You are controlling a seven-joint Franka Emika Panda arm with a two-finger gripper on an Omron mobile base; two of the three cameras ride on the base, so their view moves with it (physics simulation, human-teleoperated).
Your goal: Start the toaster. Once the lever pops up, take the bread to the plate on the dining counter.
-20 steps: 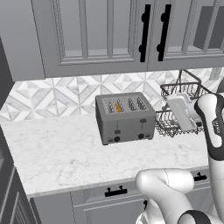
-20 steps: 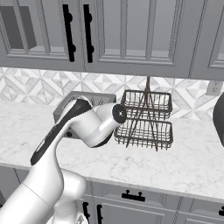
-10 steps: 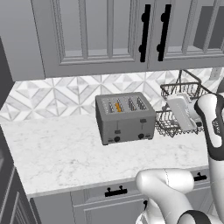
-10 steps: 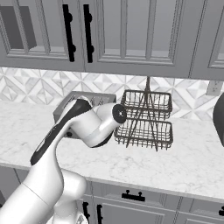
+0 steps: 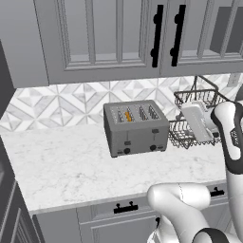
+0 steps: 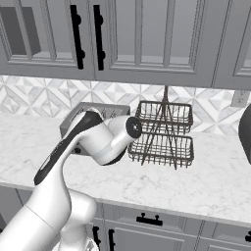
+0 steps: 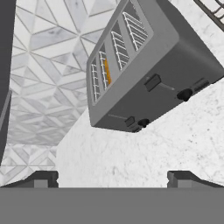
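Note:
The grey four-slot toaster [image 5: 136, 128] stands on the marble counter against the tiled wall. Edge-on, the orange-brown bread [image 5: 128, 115] sits down in its second slot from the left. Of the two dark levers [image 5: 127, 136] [image 5: 155, 131] on its front face, the right one is up and the left one pushed down, with small black knobs below. In the hand view the toaster [image 7: 148, 65] appears tilted, with the bread [image 7: 107, 72] and both levers [image 7: 152, 82] [image 7: 129, 121] visible. My gripper [image 7: 113, 177] is open, well short of the toaster, with nothing between its tips. In the right base view the toaster [image 6: 105, 109] is mostly behind my arm. The plate and dining counter are out of view.
A dark wire two-tier rack [image 5: 197, 121] stands just right of the toaster, also seen from the other side [image 6: 164, 132]. Grey wall cabinets with black handles [image 5: 156, 35] hang above. Open marble counter [image 5: 71, 166] lies in front and left of the toaster.

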